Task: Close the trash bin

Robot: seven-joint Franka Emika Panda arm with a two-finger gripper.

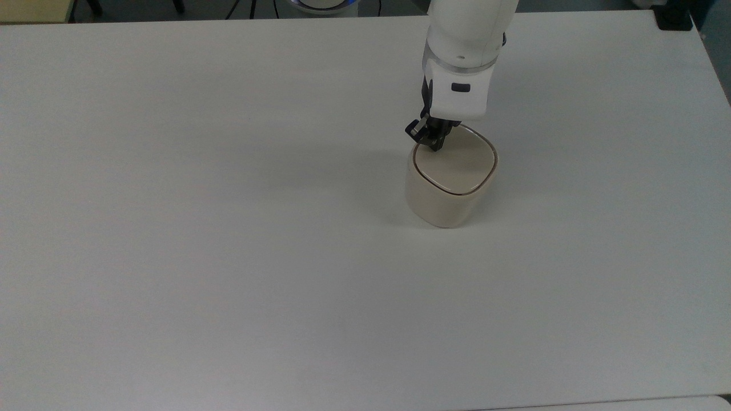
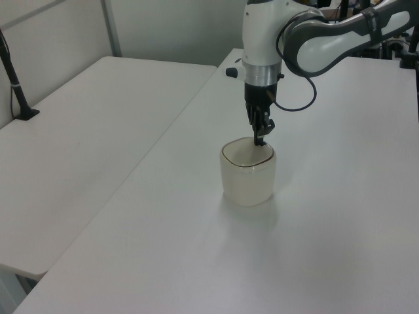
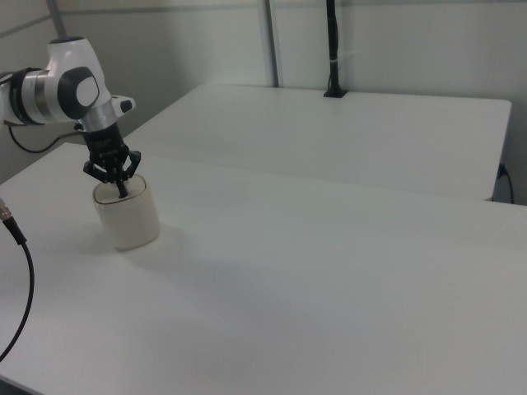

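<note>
Trash bin (image 1: 448, 185) with its lid (image 1: 455, 165) down flat, gripper (image 1: 431, 141) tip at the lid's edge.

Standing upright on the white table (image 1: 228, 257), the cream bin sits toward 2 o'clock from the centre of the top view, its lid level inside the rim with a thin dark seam around it. The arm (image 1: 462, 51) comes down from 12 o'clock, and the gripper's dark fingers are pressed together into one narrow point with nothing between them. That point meets the lid close to its 10 o'clock corner in the top view; in the left view the gripper (image 2: 260, 139) touches the lid at the rim's 1 o'clock side, and in the right view the gripper (image 3: 122, 189) stands on the bin's (image 3: 128, 216) top.
</note>
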